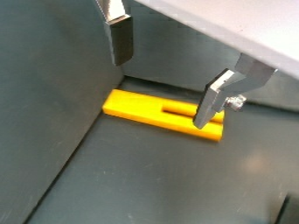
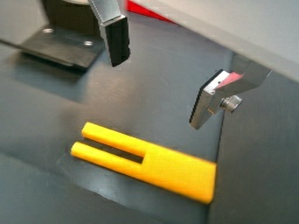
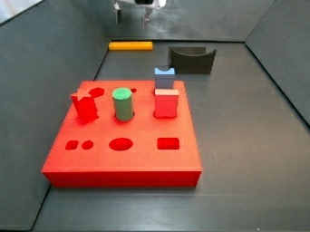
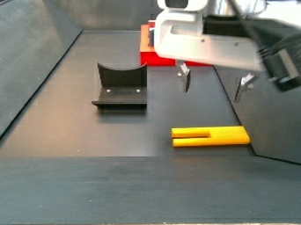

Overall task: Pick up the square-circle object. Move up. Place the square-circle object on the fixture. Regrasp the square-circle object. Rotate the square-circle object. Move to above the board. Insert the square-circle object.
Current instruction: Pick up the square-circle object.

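The square-circle object [image 4: 212,135] lies flat on the dark floor, close to the side wall, untouched. The gripper [image 4: 213,81] hangs above it with its jaws spread wide and nothing between the fingers [image 1: 119,42]. The fixture [image 4: 120,87] sits apart to the object's side, and the board [image 3: 125,130] stands further off with its pegs upright.

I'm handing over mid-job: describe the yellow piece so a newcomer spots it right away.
Start at the red board; past its far end stands the dark fixture. Beside the fixture, near the wall, the yellow rod lies flat on the grey floor, under the open tool. It is the only yellow piece, and one end is split by a slot.
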